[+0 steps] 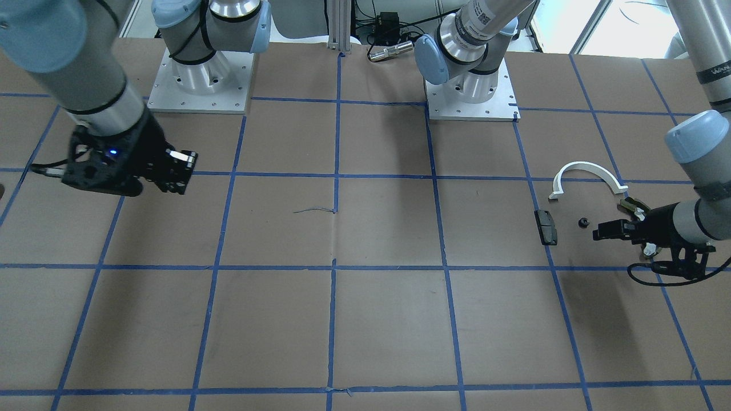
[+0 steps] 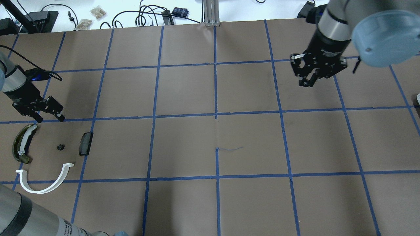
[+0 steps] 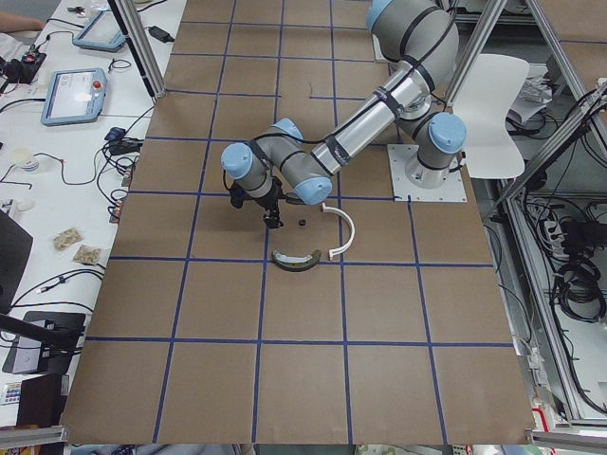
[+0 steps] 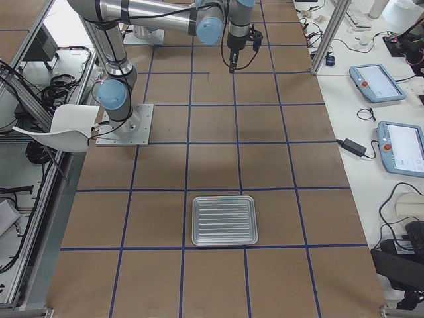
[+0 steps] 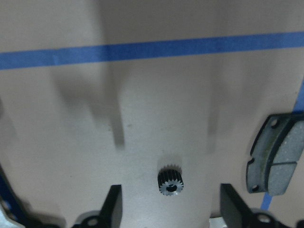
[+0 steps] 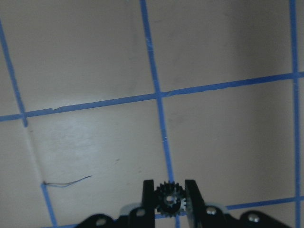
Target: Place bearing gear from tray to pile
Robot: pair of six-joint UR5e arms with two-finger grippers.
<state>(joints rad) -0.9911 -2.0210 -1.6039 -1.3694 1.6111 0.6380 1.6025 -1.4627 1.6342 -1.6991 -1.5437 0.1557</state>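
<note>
My right gripper [image 6: 168, 191] is shut on a small black bearing gear [image 6: 168, 199] and holds it above the table [image 2: 308, 82], far from the pile. The pile lies at my left: a white half-ring arc [image 2: 46, 184], a dark rectangular pad [image 2: 86, 143], an olive curved shoe with a white strip [image 2: 21, 144] and a second small black gear [image 2: 60, 147]. My left gripper [image 2: 50, 118] is open and empty, hovering just beyond that gear [image 5: 171, 182]. The silver tray [image 4: 193, 220] shows only in the exterior right view and looks empty.
Brown table with a blue tape grid [image 2: 216, 113]. Both arm bases [image 1: 200, 85] stand at the robot's edge. Cables and small bags [image 2: 98, 12] lie beyond the far edge. In the front view the right gripper [image 1: 183, 171] hangs at the left.
</note>
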